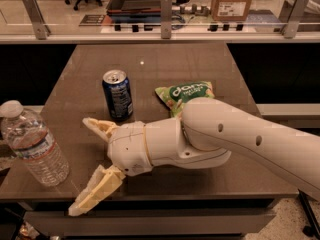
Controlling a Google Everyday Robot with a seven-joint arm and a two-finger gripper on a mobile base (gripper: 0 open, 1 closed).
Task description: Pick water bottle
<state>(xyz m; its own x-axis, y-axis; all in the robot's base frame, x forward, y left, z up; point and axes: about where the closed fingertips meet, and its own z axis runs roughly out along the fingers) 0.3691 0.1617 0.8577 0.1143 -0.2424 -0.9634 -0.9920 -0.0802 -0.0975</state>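
**Camera placement: single view**

One camera, mounted high behind the arm (pixel 240 134), looked down and forward across the desk (pixel 200 64) toward a glass railing (pixel 166 14), at close range. The hand (pixel 80 166), fingers spread, occupied lower left, by the desk's front edge.
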